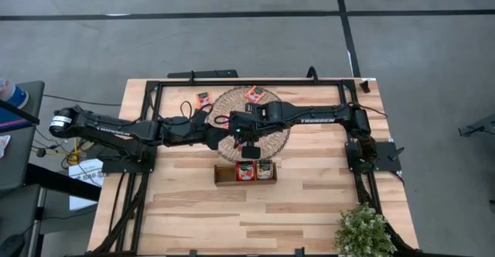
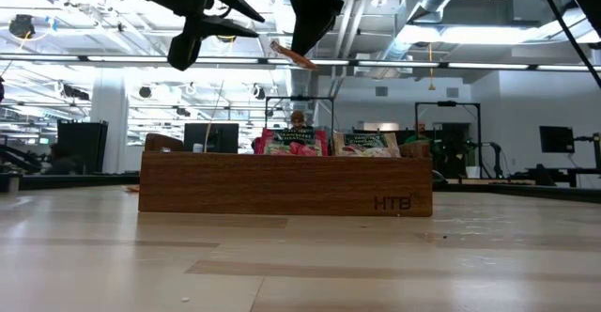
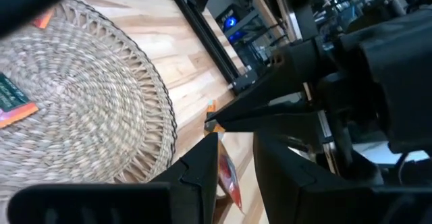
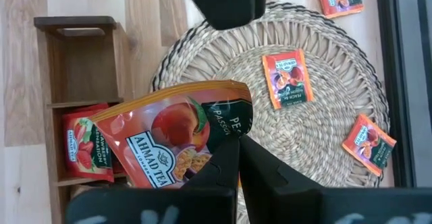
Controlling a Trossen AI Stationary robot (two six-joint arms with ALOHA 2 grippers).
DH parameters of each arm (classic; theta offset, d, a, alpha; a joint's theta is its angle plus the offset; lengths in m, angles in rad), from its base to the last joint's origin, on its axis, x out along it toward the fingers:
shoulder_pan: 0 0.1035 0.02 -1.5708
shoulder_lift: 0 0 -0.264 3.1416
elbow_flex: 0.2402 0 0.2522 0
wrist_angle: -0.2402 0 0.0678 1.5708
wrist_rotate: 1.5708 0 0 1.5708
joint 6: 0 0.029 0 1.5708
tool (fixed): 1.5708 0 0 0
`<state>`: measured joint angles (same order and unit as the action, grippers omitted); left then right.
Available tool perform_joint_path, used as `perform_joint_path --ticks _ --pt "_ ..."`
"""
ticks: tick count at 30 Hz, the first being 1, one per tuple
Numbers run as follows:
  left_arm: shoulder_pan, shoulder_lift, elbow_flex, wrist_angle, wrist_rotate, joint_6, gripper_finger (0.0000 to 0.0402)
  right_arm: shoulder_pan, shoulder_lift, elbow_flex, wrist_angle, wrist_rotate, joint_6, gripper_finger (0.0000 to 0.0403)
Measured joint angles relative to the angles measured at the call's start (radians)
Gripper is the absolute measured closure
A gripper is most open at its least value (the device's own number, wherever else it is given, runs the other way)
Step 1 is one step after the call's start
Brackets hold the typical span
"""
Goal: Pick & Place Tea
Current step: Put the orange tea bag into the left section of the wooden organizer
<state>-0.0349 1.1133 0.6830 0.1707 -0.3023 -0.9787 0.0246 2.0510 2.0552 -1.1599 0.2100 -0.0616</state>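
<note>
My right gripper (image 4: 237,158) is shut on a red-orange peach tea sachet (image 4: 172,143) and holds it in the air beyond the wooden tray (image 2: 282,185), above the near part of the round woven mat (image 4: 324,116). Two tea sachets (image 1: 246,171) (image 1: 264,170) stand in the tray; its end compartment (image 4: 74,62) is bare. Loose sachets lie flat on the mat (image 4: 287,79) (image 4: 369,143), and one (image 1: 203,98) lies on the table. My left gripper (image 3: 243,177) is open and nearly level, close beside the held sachet (image 3: 228,173); in the low view its tips (image 2: 258,25) stand just apart from it. My right gripper pinches the sachet between its two fingers at the edge of its dark-green side (image 4: 233,140). The fingers slant down from above. The sachet is lifted clear and tilted, sticking out sideways from the fingertips (image 2: 291,56) over the mat.
A black metal frame (image 1: 155,87) runs along the table's left, far and right sides. A potted plant (image 1: 363,230) stands at the near right corner. Bare wood lies in front of the tray (image 1: 247,218).
</note>
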Motion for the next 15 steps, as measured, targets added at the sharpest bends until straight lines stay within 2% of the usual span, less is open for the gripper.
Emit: perform_joint_path --ticks 15 --pt "-0.019 0.000 0.001 0.019 -0.018 -0.027 0.0315 0.002 -0.006 0.000 -0.005 0.000 -0.019 0.0403"
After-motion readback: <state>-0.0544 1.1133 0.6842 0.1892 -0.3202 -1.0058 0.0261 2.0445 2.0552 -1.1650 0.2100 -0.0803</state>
